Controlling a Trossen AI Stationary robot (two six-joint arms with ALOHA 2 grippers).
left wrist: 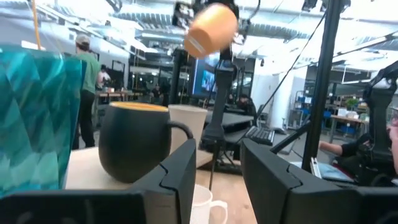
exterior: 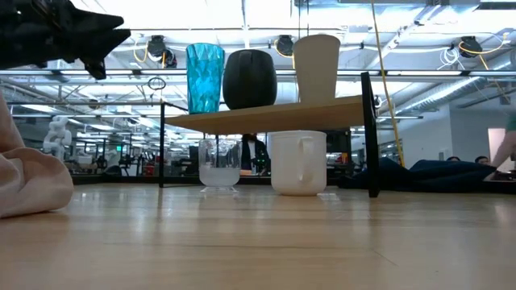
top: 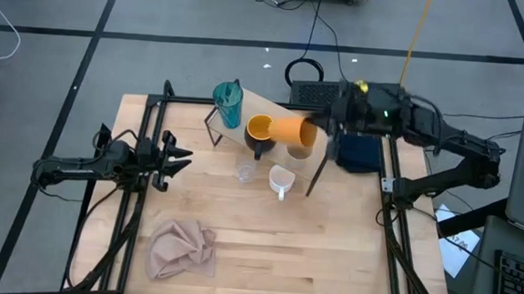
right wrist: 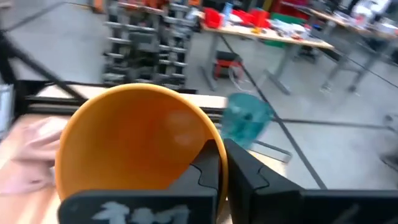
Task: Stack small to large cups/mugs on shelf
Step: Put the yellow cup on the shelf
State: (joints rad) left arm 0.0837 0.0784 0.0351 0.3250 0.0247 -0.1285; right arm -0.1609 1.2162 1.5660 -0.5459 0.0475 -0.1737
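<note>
Robotics lab — open industrial hall

Exposed ceiling ducts (exterior: 451, 48) and strip lights, rows of workbenches (right wrist: 273, 31) with gear, a keyboard (top: 518, 286), cables (top: 319, 27) on grey floor — people beyond.

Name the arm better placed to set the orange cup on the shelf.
Right. The right gripper already holds the orange cup above the shelf; the left gripper waits open, off to the left side.

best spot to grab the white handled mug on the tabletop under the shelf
Grip the white handled ceramic mug by its rim, coming straight down with one finger inside the open mouth. It stands upright on the table just in front of the light-wood shelf board, handle pointing away from the shelf, and the small clear glass beside it crowds a side approach.
</note>
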